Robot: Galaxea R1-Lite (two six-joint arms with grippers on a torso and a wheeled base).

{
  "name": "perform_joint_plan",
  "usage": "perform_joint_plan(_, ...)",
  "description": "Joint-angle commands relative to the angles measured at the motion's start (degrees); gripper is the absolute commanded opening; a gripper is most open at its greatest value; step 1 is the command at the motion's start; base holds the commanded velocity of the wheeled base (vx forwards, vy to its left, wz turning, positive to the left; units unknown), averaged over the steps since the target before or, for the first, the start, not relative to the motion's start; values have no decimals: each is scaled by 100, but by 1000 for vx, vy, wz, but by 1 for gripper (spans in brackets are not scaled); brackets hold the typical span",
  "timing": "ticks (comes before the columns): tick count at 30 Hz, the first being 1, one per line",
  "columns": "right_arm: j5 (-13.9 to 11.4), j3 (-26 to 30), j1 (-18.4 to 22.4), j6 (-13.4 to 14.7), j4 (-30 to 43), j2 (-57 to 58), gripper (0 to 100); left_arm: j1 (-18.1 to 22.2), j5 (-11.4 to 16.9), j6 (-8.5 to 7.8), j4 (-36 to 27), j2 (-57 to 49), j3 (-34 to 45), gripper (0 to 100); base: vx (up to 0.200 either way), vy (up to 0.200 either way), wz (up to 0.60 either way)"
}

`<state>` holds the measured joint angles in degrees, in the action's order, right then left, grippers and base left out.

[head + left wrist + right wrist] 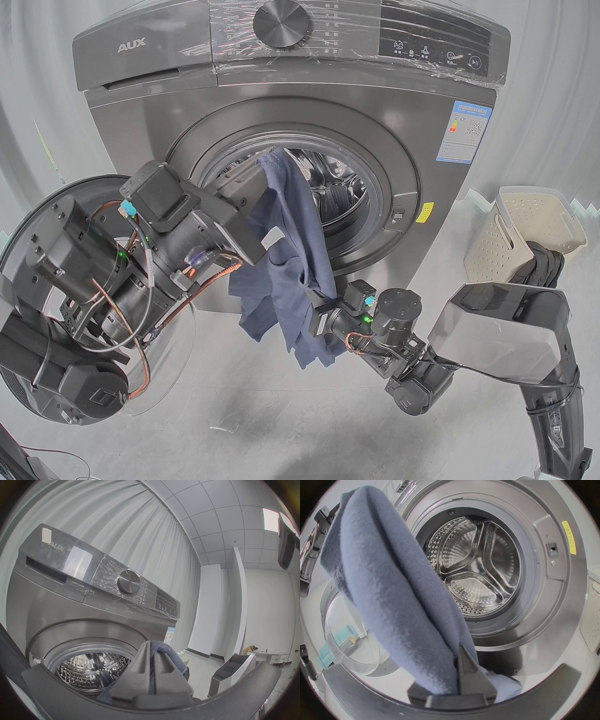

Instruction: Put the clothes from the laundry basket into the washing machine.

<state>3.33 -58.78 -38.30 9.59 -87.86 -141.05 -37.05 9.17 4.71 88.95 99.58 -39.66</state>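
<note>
By round drum (pixel 340 187), limp navy tee (pixel 287 250), pinched by L gripper (pixel 151 649), R gripper (pixel 451 659)

You see a dark grey washing machine (pixel 156 119) with a shiny silver drum (pixel 475 573) dotted all over with small holes. The garment (pixel 287 250) is plain slate blue with a white tag (pixel 273 237). The laundry basket (pixel 487 250) is cream with a grid of dots, and the clothes (pixel 547 265) in it are black. The machine's sticker (pixel 424 212) is yellow.
</note>
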Motion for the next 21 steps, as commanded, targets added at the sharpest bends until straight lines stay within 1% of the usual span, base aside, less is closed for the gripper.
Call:
perform_joint_plan(1,54,262,95,7,-3,376,0,268,24,-5,-1,123,72,0,0,0,0)
perform_joint_plan(2,54,288,121,7,-3,420,0,312,32,-14,-1,149,81,0,0,0,0)
perform_joint_plan(4,63,499,262,25,-3,675,0,541,50,-49,-1,342,178,0,0,0,0)
perform_joint_plan(6,63,658,341,43,-3,868,0,637,50,-84,-1,483,248,0,0,0,0)
perform_joint_plan(11,63,930,367,60,-3,1325,0,672,129,-137,8,720,432,0,0,0,0)
perform_joint_plan(13,89,930,323,60,5,1475,0,672,199,-216,8,720,661,0,0,0,0)
perform_joint_plan(15,195,930,297,78,5,1589,0,672,323,-286,8,782,969,0,0,0,0)
perform_joint_plan(17,230,939,253,86,5,1659,0,681,410,-348,8,958,1179,0,0,0,0)
perform_joint_plan(19,230,956,218,95,-3,1694,0,690,437,-409,8,1072,1285,0,0,0,0)
perform_joint_plan(20,230,956,200,130,-3,1730,0,725,437,-488,8,1212,1346,0,0,0,0)
perform_joint_plan(21,230,956,200,130,-3,1738,0,743,437,-523,8,1283,1346,0,0,0,0)
